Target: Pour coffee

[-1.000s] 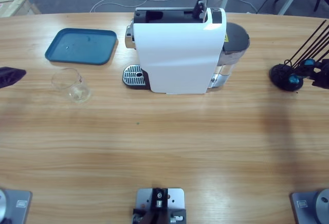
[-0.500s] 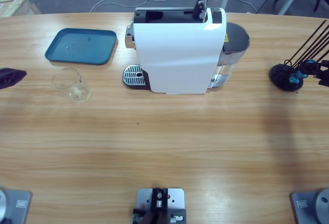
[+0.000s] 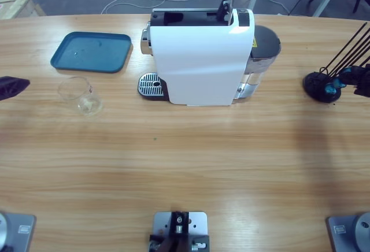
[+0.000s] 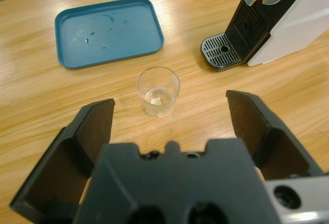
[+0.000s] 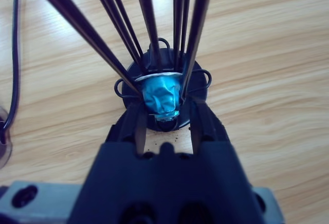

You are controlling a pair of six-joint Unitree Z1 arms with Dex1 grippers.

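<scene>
Left claw (image 4: 169, 126) spread wide, empty, aimed at the glass (image 4: 158, 91), apparently lining up a grasp. Glass stands beside the coffee machine's (image 3: 199, 61) drip grate, below the blue tray (image 3: 91, 51); coffee (image 4: 157, 99) pools thinly inside. Right claw (image 5: 165, 121) narrow around a blue capsule (image 5: 161, 96) in its rack (image 5: 154, 39); grip uncertain.

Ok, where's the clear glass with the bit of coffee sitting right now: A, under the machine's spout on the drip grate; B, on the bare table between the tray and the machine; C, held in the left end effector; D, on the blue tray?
B: the glass stands on bare wood, off the tray, away from the drip grate.
</scene>
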